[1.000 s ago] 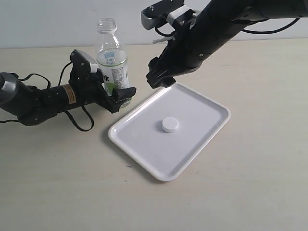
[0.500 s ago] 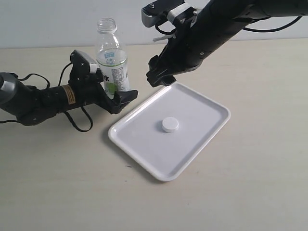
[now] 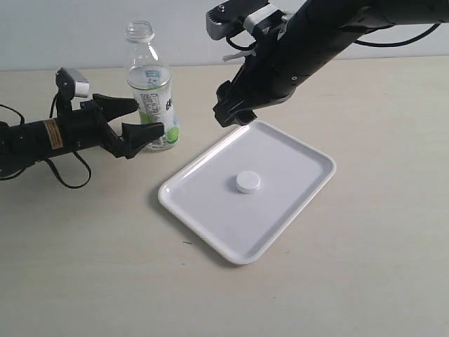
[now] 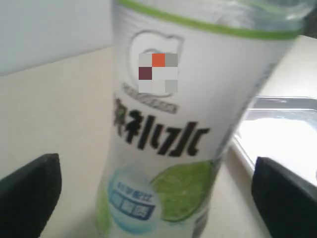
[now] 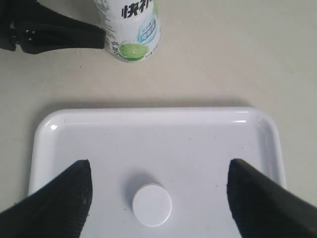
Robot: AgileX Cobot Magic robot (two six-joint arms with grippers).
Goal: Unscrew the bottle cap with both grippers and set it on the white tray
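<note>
Your exterior camera looks down at a slant from well back, taking in the table (image 3: pixel 365 281). Your left wrist camera faces the bottle (image 4: pixel 168 139) nearly level, very close. Your right wrist camera looks down at a slant on the white tray (image 5: pixel 198 139). All three share both.

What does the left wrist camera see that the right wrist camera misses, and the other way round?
Only the left wrist view shows the upper label, with its green band, on the small clear plastic bottle. Only the right wrist view shows the small round white plastic cap lying on the flat rectangular white plastic tray. Both show the bottle's lime picture and part of the tray.
</note>
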